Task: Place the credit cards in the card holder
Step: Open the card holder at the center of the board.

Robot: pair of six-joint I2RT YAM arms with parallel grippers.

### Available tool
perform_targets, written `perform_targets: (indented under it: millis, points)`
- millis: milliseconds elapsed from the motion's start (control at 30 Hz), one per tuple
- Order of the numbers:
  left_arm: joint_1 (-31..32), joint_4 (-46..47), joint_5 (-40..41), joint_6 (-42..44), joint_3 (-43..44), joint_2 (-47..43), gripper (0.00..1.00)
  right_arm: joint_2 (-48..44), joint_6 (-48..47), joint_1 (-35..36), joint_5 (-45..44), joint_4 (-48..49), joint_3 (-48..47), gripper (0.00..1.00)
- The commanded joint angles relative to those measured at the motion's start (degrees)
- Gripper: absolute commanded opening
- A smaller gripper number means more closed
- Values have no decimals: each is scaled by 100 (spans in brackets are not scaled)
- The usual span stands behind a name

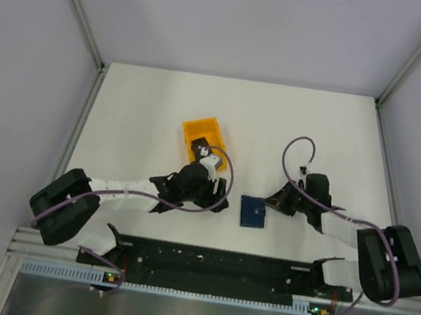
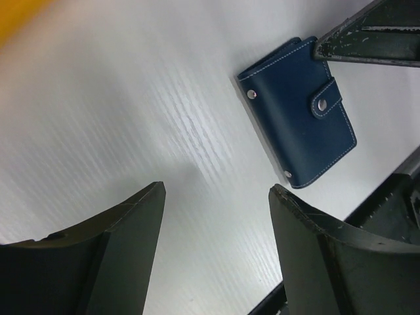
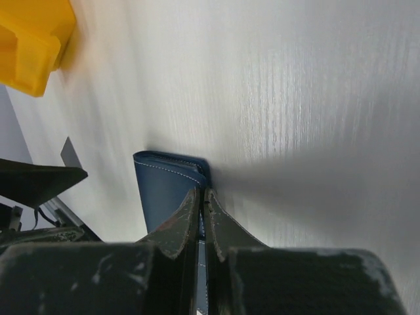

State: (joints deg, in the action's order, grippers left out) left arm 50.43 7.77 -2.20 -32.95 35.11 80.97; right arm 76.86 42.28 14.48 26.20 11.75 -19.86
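White table inside a walled enclosure. The card holder lies closed between the arms. It is probably light, soft-covered and prone to sliding; pinch a cover edge. Right jaws: fully closed at its edge, hold unconfirmed. Left jaws: wide apart, empty.

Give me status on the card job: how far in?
Done: nothing visible; the card holder lies closed, strap snapped. In hand: right gripper shut at its edge, left gripper open and empty. Left: open it, fetch both cards, insert; no card clearly in view.
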Motion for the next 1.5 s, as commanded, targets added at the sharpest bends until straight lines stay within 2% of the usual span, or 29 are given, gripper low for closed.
perform_targets:
  millis: [0, 233, 500, 1033, 1300, 1467]
  points:
    - [72, 988, -684, -501, -311, -318, 72, -671, 262, 81, -194, 336, 359, 0]
    - [89, 2359, -1371, -1046, -734, -353, 75, -1910, 1053, 81, 263, 934, 588, 0]
    - [89, 2958, -1108, -1293, -988, -1012, 77, -2922, 1642, 90, 649, 1048, 430, 0]
    - [98, 3398, -721, -1082, -1340, -1672, 79, -2905, 3013, 81, 1731, 2823, 421, 0]
    - [89, 3845, -1133, -1179, -1147, -1523, 79, -2571, 3830, 90, 1968, 4158, 597, 0]
    - [89, 4355, -1415, -1336, -1121, -1321, 78, -2421, 4130, 90, 2003, 4626, 650, 0]
